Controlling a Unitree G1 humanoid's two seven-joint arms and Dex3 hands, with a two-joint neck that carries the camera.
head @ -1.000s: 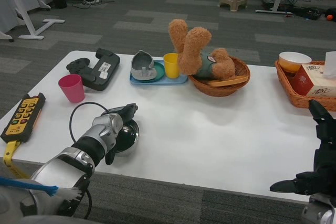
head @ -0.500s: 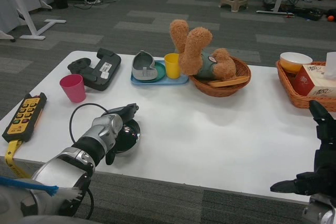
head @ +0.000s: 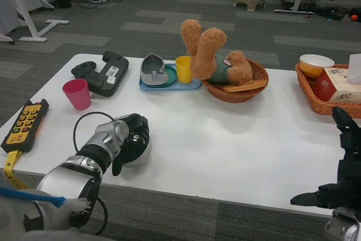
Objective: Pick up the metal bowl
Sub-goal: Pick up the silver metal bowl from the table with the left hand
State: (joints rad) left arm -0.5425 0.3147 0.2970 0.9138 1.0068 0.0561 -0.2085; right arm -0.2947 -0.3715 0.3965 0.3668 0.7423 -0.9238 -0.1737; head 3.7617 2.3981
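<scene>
The metal bowl (head: pixel 137 149) sits near the table's front left edge, dark and shiny, mostly covered by my left hand (head: pixel 126 135). That hand reaches over it from the left, and its fingers curl down around the far rim and grip the bowl. The bowl looks tilted slightly under the hand, with its base hidden. At the lower right corner my right hand (head: pixel 344 176) waits off the table's front edge with fingers apart, holding nothing.
A pink cup (head: pixel 77 94), a yellow remote (head: pixel 25 125) and a black controller (head: pixel 102 73) lie to the left. A blue tray (head: pixel 171 86) with a yellow cup (head: pixel 184 69), a teddy bear (head: pixel 210 55) in a wicker basket (head: pixel 236 92), and another basket (head: pixel 313 95) stand behind.
My left hand's fingers, stretched out flat above the bowl before, have curled down and closed around it. The right hand has stayed in place.
</scene>
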